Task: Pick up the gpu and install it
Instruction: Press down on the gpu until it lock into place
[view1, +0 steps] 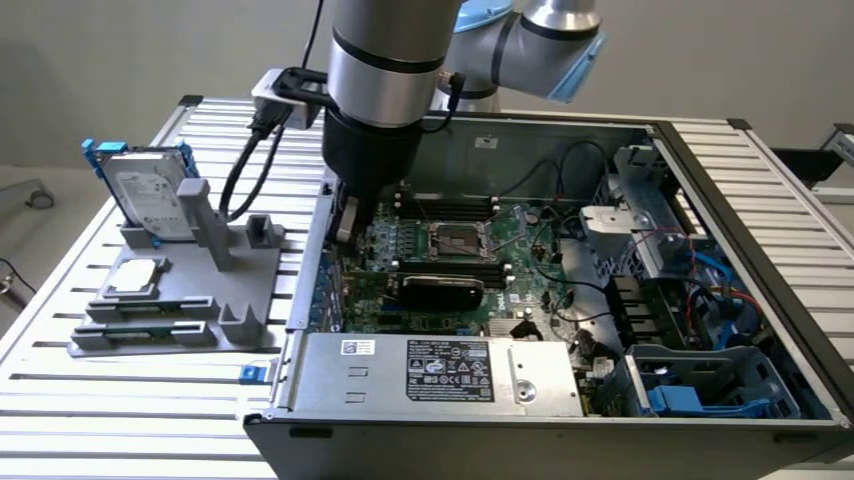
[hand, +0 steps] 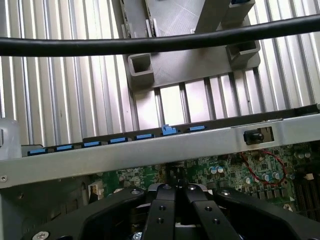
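The gpu (view1: 442, 291) sits inside the open computer case (view1: 747, 250), on the motherboard (view1: 461, 250).

The card lies with its black rounded cooler cover facing up, just below the processor socket (view1: 454, 238) and near the silver power supply (view1: 441, 372) at the front edge of the case. The gripper (view1: 346, 222) hangs over the motherboard close to the case wall on the exterior view's left, apart from the card. In the wrist view the gripper (hand: 176, 192) has its fingers pressed together with nothing visible between them. A grey holder (view1: 180, 300) with a hard drive (view1: 144, 192) and a processor chip (view1: 138, 277) stands on the slatted table (view1: 134, 400) beside the case.
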